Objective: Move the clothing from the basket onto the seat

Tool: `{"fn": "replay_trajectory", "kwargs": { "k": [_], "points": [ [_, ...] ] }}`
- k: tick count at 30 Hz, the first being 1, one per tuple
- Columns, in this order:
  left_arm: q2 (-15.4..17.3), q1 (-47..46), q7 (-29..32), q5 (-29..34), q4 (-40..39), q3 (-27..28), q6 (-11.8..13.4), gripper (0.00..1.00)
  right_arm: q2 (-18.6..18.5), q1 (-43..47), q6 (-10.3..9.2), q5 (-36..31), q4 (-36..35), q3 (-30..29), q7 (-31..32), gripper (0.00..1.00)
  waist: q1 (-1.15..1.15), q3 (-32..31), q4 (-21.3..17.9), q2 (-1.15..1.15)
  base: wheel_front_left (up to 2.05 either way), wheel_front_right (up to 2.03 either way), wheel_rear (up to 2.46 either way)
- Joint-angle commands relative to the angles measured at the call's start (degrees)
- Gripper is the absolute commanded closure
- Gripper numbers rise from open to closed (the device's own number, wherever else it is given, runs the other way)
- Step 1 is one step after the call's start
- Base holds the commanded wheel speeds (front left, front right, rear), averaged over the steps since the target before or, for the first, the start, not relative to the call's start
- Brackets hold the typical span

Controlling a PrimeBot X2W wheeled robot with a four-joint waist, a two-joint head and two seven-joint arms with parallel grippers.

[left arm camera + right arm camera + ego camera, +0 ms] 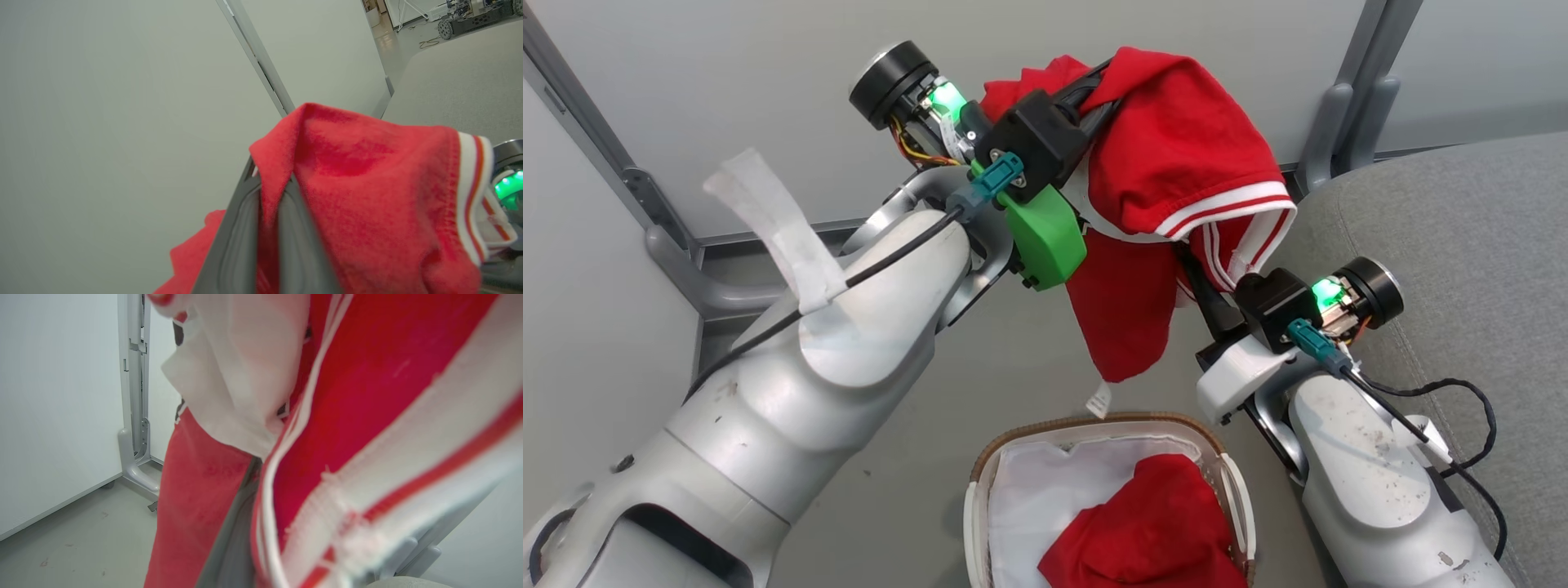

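Note:
A red garment with white striped trim (1176, 155) hangs in the air above the basket (980, 482), its small white tag (1098, 400) dangling low. My left gripper (1104, 80) is shut on its top fold; in the left wrist view the two dark fingers (241, 241) pinch red cloth (367, 196). My right gripper (1188, 263) reaches into the lower striped edge from the right and is shut on it, and striped fabric (367, 416) drapes over its finger (233, 543). A plain red garment (1152, 531) lies in the basket on the white liner (1045, 490). The grey seat (1462, 245) is at the right.
A pale wall panel with grey metal posts and feet (1339, 114) stands behind the hanging garment. Smooth grey floor (980, 367) lies around the basket. A black cable (1462, 392) loops from my right forearm over the seat's edge.

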Motion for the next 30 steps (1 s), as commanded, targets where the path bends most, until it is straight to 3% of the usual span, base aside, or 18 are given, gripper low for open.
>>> {"fn": "replay_trajectory", "kwargs": {
  "k": [1, 10, 12, 17, 18, 19, 20, 21, 30],
  "points": [
    [0.64, 1.40, -0.44, -0.81, -0.07, 0.35, 0.20, 1.00, -0.23, -0.92, -0.04, -0.43, 0.13, -0.23, -0.28, 1.00, 0.00, 0.18, -0.19, 0.00, 0.00, 0.00, 0.00],
    [0.80, 7.05, -3.21, -3.65, 1.16, 1.76, 1.84, 1.00, -0.23, -1.00, -0.04, -1.07, -0.41, -1.24, -0.28, 1.00, 0.00, 0.59, -0.73, 0.00, 0.00, 0.00, 0.00],
    [0.51, 8.71, -4.06, -4.49, 1.45, 2.36, 2.28, 0.86, -0.23, -0.86, -0.04, -1.25, -0.61, -1.70, -0.28, 1.00, 0.00, 0.52, -0.77, 0.00, 0.00, 0.00, 0.00],
    [-0.36, 13.04, -5.14, -5.66, 2.68, 3.44, 2.93, 0.80, -0.22, -0.69, -0.04, -1.62, -1.29, -2.81, -0.28, 1.00, 0.00, 0.36, -0.76, 0.00, 0.00, 0.00, 0.00],
    [-0.78, 14.85, -5.42, -5.93, 2.95, 4.02, 3.20, 0.58, -0.22, -0.65, -0.04, -1.62, -1.72, -3.32, -0.28, 1.00, 0.00, 0.31, -0.75, 0.00, 0.00, 0.00, 0.00],
    [-0.96, 15.71, -5.51, -6.17, 3.06, 4.30, 3.20, 0.51, -0.22, -0.64, -0.04, -1.64, -1.87, -3.51, -0.28, 1.00, 0.00, 0.31, -0.75, 0.00, 0.00, 0.00, 0.00],
    [-1.13, 16.54, -5.48, -6.25, 2.98, 4.63, 3.22, 0.17, -0.22, -0.64, -0.04, -1.69, -2.07, -3.67, -0.28, 1.00, 0.00, 0.29, -0.76, 0.00, 0.00, 0.00, 0.00],
    [-1.36, 17.49, -5.47, -6.03, 2.31, 5.38, 3.42, 0.00, -0.22, -0.65, -0.04, -1.74, -2.34, -3.84, -0.28, 1.00, 0.00, 0.26, -0.77, 0.00, 0.00, 0.00, 0.00],
    [-3.12, 28.50, -5.40, -3.65, 0.11, 10.55, 2.63, 0.00, -0.23, -0.36, -0.04, -2.79, -3.68, -5.67, -0.28, 1.00, 0.00, -0.05, -0.85, 0.00, 0.00, 0.00, 0.00]
  ]
}}
